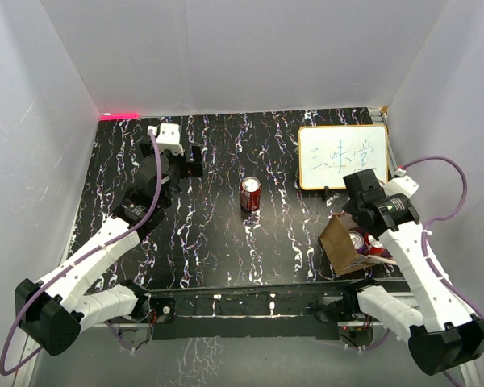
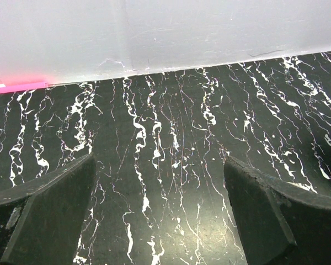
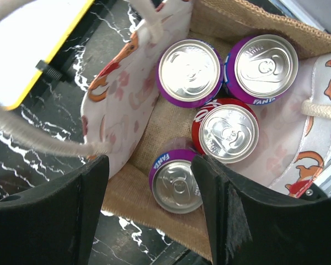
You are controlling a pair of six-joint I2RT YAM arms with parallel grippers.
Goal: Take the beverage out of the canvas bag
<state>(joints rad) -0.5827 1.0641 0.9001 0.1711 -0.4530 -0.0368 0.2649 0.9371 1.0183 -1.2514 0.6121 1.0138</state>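
Note:
The tan canvas bag [image 1: 343,242] stands at the right front of the black marbled table. My right gripper [image 1: 363,211] hovers open above its mouth. In the right wrist view the bag [image 3: 138,182] holds several upright cans: three purple Fanta cans [image 3: 176,185] and one red cola can [image 3: 227,130]. The nearest purple can lies between my open fingers [image 3: 231,221], below them. A cream loop handle [image 3: 38,141] crosses the left of that view. A red cola can [image 1: 250,194] stands on the table's middle. My left gripper [image 1: 192,161] is open and empty over bare table at the back left [image 2: 160,210].
A white board with writing [image 1: 342,156], yellow-edged in the right wrist view [image 3: 38,55], leans at the back right beside the bag. White walls enclose the table on three sides. A pink strip [image 1: 119,114] marks the back left corner.

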